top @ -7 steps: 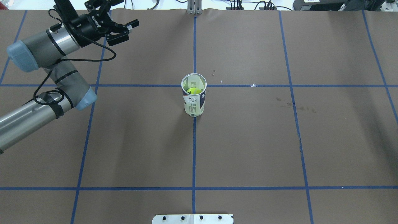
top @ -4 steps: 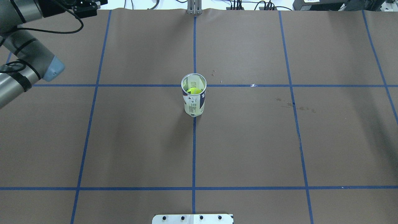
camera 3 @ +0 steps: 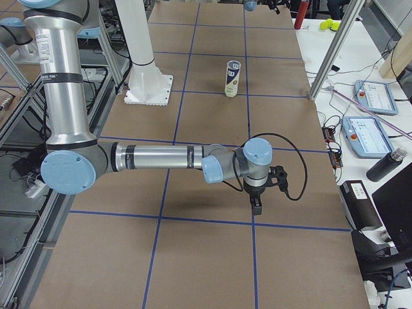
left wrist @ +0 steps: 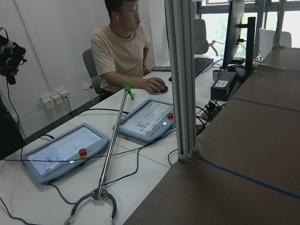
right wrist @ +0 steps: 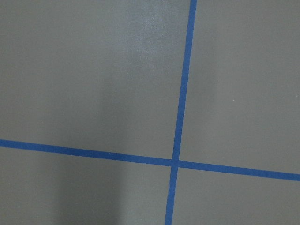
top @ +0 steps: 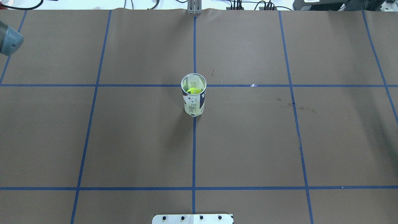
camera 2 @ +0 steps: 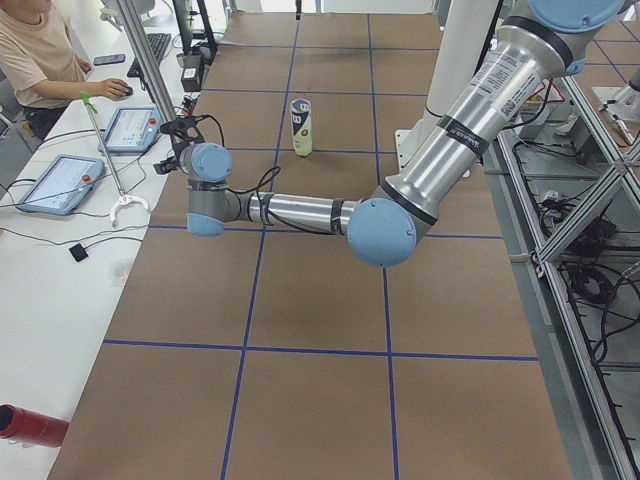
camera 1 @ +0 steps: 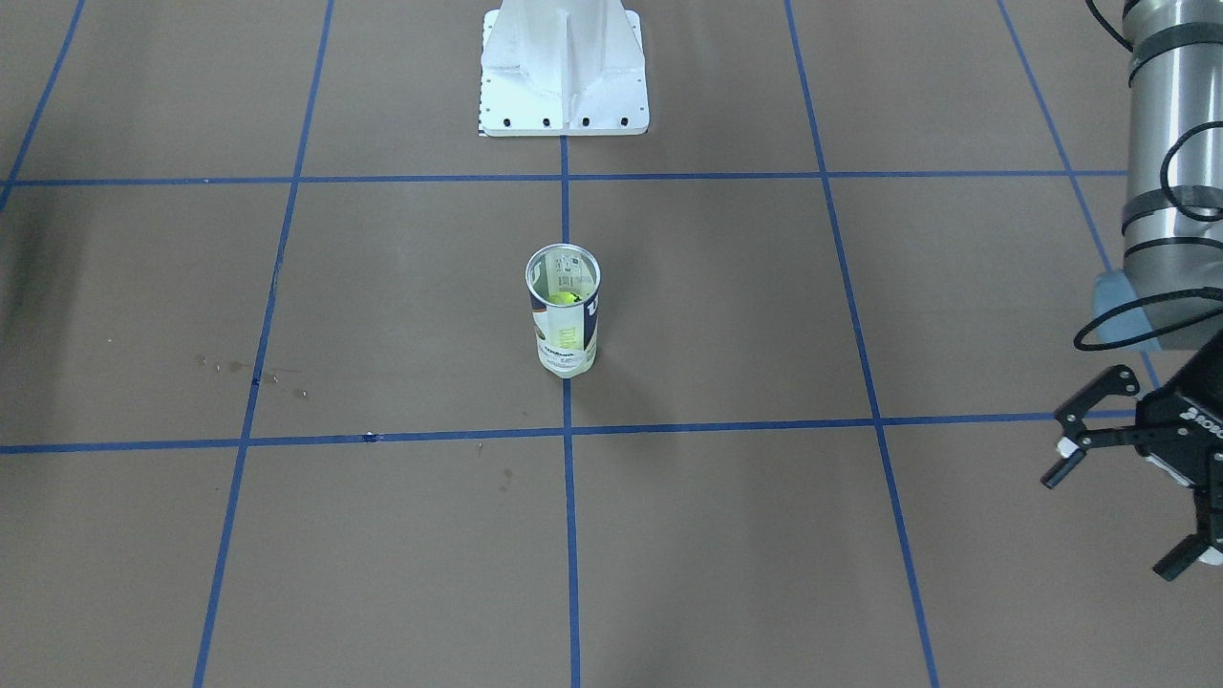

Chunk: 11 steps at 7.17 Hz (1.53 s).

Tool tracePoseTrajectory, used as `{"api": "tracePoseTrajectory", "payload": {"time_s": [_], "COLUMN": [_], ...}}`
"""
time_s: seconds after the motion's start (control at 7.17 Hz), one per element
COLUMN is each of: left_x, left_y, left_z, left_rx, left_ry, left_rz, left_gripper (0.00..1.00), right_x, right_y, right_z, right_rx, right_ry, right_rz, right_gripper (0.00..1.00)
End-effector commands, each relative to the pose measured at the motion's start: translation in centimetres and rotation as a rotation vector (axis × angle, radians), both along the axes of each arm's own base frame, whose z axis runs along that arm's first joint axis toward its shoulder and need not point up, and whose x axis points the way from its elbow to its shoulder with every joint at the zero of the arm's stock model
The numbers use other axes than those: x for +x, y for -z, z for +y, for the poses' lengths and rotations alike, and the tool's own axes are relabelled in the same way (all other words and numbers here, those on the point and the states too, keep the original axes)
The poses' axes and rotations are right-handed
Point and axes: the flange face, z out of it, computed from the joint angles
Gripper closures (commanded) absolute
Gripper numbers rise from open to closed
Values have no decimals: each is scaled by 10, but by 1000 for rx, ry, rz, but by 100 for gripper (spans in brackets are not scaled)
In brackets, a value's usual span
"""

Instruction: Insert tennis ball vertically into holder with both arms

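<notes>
Our left gripper (camera 1: 1108,524) hangs with its fingers spread wide and nothing between them, out by the table's far left corner on the operators' side. It is well apart from the holder (top: 193,101), which stands upright near the middle of the tabletop on the centre tape line (top: 194,149). The tennis ball (top: 193,91) shows yellow-green inside the open mouth, so we judge the insertion done and the step in hand to be parking both arms clear. To do that well we should keep every link high and outboard and sweep nothing across the middle, since a nudge near the rim could tip the tall can. Our right gripper (camera 3: 259,203) points down over the table's right end. It appears only in a side view, where its jaws are apart, and its wrist camera gives us just a tape cross (right wrist: 175,162). The front view cuts the left gripper at the frame edge. The overhead catches only a blue joint cap (top: 11,43) of the left arm (camera 1: 1173,143). How deep the ball sits we cannot make out.
</notes>
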Motion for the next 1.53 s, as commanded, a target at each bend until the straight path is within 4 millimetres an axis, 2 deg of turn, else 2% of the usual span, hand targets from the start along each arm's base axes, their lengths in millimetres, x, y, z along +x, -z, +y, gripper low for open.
{"api": "tracePoseTrajectory", "payload": {"time_s": [0.0,0.28,0.42,0.56,0.7,0.84,0.98,1.11,1.25,1.39], "left_x": [-56,-114,-124,-128,-130,-132,-152,-163,-183,-178], "left_y": [-3,-8,-20,-45,-82,-104,-115,-129,-148,-176], "left_z": [-22,-48,-57,-61,-52,-49,-53,-50,-40,-23], "left_rx": [-120,-124,-163,-238,-348,-448,-648,-823,-868,-913], "left_ry": [74,148,165,187,163,136,129,146,152,87], "left_rz": [-44,-325,-458,-531,-556,-576,-586,-548,-532,-491], "left_gripper": [1,1,1,1,1,1,1,1,1,1], "right_x": [0,0,0,0,0,0,0,1,1,1], "right_y": [0,-1,-1,-1,0,0,-2,-4,-6,-5], "right_z": [0,1,1,1,0,0,1,2,4,4], "right_rx": [-1,-2,-3,-2,-2,1,0,-4,-10,-9], "right_ry": [0,0,-1,-1,-1,0,2,1,0,1], "right_rz": [0,0,0,0,0,1,4,6,4,3], "right_gripper": [1,1,1,1,1,1,1,1,1,1]}}
